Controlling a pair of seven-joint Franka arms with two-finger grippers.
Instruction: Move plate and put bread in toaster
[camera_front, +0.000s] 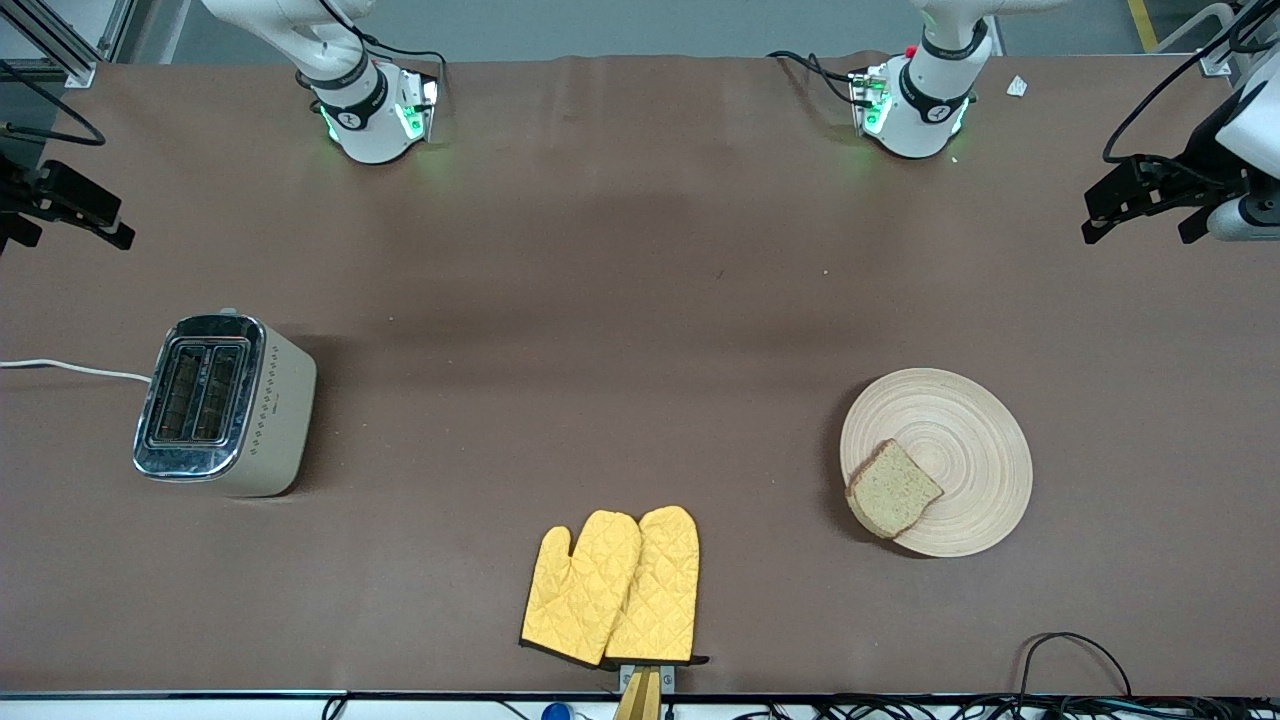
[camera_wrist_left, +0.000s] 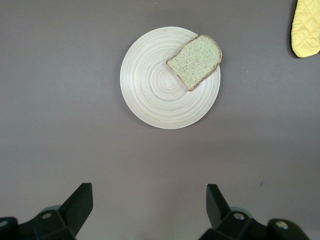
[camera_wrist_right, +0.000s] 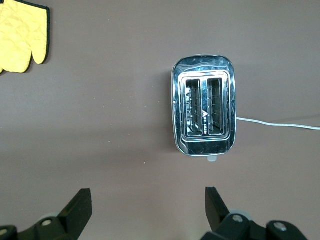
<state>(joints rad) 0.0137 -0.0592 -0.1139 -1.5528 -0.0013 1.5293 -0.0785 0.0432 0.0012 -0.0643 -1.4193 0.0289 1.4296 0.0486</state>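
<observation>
The pale wooden plate (camera_front: 965, 440) lies toward the left arm's end of the table. The brown bread (camera_front: 893, 489) lies flat on its rim, at the side nearer the front camera. Both show in the left wrist view, the plate (camera_wrist_left: 155, 90) and the bread (camera_wrist_left: 196, 61). The cream toaster (camera_front: 225, 405) with chrome top and two empty slots stands upright toward the right arm's end; it also shows in the right wrist view (camera_wrist_right: 204, 111). My left gripper (camera_front: 1140, 225) (camera_wrist_left: 149, 192) is open and empty, high over bare table. My right gripper (camera_front: 70, 225) (camera_wrist_right: 148, 196) is open and empty, high over bare table.
Two yellow oven mitts (camera_front: 612, 587) lie at the table's front edge, between the toaster and the plate. The toaster's white cord (camera_front: 70, 368) runs off the right arm's end of the table. Black cables (camera_front: 1070, 650) lie along the front edge.
</observation>
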